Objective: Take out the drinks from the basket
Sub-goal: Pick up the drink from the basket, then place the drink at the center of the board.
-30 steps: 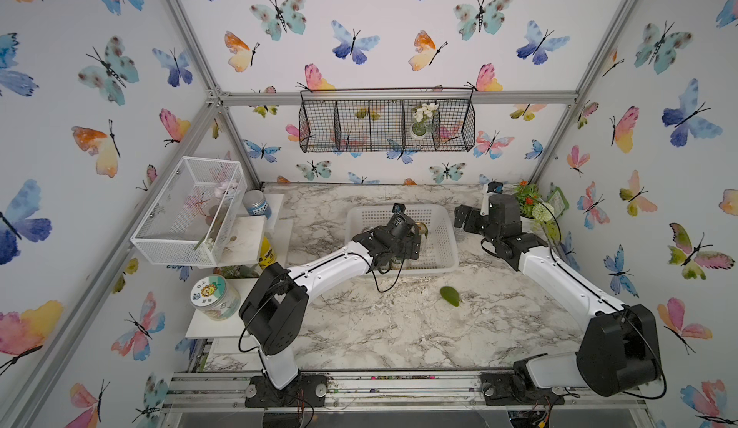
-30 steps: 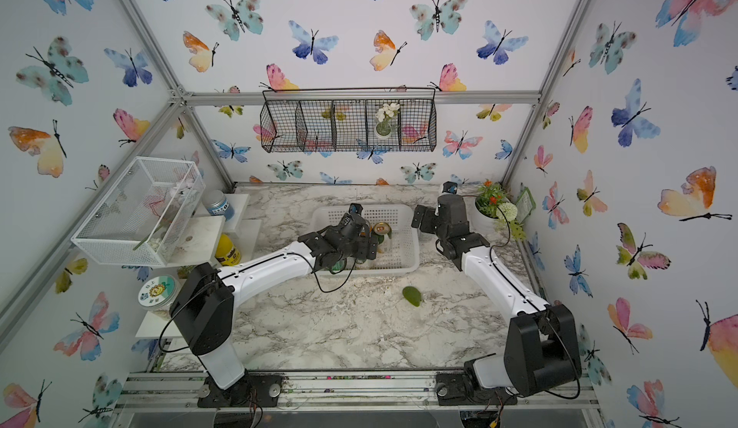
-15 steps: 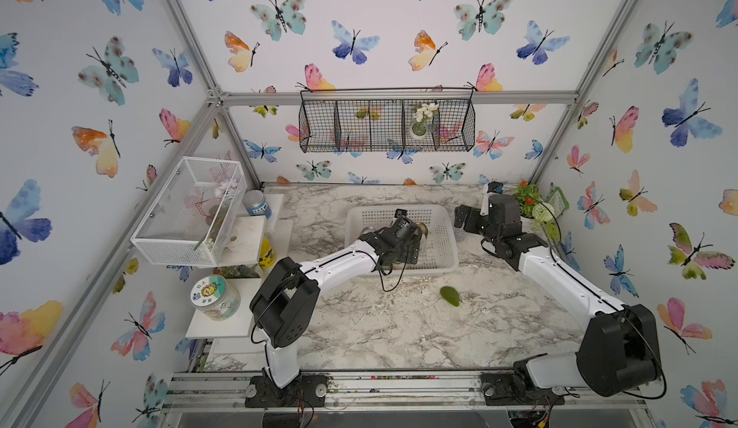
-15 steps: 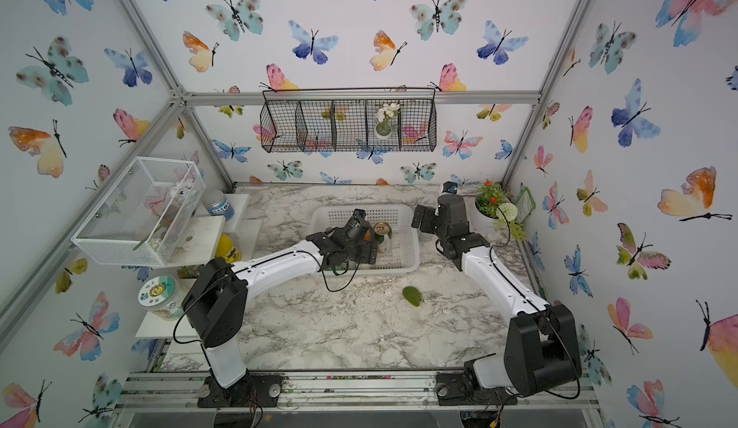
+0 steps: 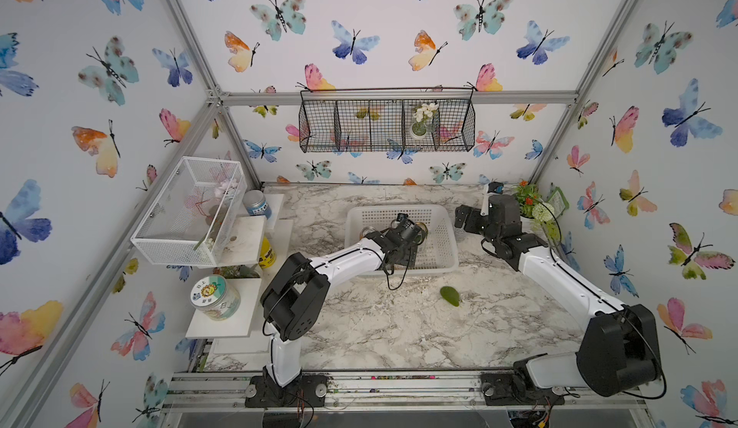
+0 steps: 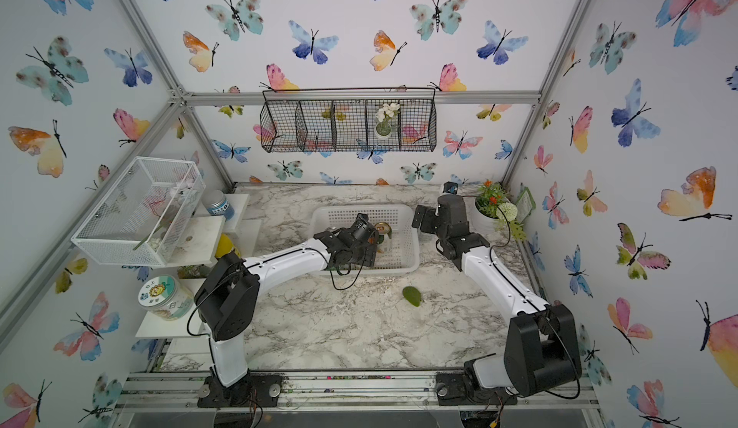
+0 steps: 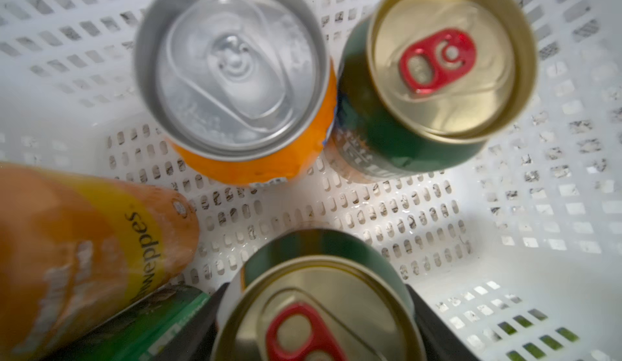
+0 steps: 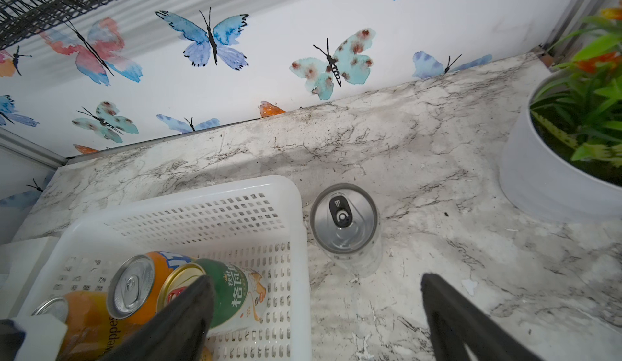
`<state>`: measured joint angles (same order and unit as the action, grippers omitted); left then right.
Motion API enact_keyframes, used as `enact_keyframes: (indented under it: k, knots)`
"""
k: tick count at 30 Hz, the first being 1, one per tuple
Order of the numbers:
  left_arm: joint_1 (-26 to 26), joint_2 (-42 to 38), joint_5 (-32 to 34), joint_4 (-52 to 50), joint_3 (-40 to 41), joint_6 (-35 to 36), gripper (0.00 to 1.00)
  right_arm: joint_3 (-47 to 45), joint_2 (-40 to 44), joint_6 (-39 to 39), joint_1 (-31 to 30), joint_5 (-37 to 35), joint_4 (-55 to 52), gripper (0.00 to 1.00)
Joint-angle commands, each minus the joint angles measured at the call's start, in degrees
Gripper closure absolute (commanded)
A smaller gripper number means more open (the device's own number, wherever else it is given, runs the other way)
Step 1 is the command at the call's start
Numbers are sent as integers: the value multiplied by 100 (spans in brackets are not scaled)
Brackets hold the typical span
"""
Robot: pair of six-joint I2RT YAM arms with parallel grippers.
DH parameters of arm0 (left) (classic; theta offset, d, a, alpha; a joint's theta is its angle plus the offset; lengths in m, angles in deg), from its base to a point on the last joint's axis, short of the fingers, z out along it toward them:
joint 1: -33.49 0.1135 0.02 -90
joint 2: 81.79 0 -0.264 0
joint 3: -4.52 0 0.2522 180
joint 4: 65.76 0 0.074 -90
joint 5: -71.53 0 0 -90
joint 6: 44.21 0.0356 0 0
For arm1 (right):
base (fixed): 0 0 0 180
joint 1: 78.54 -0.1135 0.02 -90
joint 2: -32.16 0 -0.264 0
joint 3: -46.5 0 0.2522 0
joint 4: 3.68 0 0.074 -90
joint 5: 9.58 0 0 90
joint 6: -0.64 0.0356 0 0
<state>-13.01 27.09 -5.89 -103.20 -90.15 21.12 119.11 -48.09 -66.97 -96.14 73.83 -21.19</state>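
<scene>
Left gripper (image 7: 313,322) has reached deeper and squeezed shut on a dark green can (image 7: 323,275) inside the white basket (image 7: 505,207). An orange Schweppes can (image 7: 84,241) lies right beside it. Right gripper (image 8: 316,280) hangs open near the silver can (image 8: 343,221).

Left gripper (image 7: 316,297) moved deeper into basket (image 5: 399,209). Jaws, wide before, now clamp the dark green can (image 7: 323,248).

orange can (image 7: 84,251): "weppes"; silver can (image 8: 344,228) tab: m-claw logo.
</scene>
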Motion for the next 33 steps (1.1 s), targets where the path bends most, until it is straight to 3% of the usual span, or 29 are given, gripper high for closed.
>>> enact_keyframes:
  k: [1,12,21,33]
  knots:
    - [-8,-24,-126,-176,-133,-6,39,-51,80,-51,3,-172,94,1]
    - [-8,-177,-46,-481,-737,147,38,-20,47,-51,3,-202,83,2]
    - [59,-894,191,-756,-979,218,36,5,18,-51,8,-224,86,1]
    - [892,-2219,798,-945,-663,315,33,37,9,-25,4,-211,94,2]
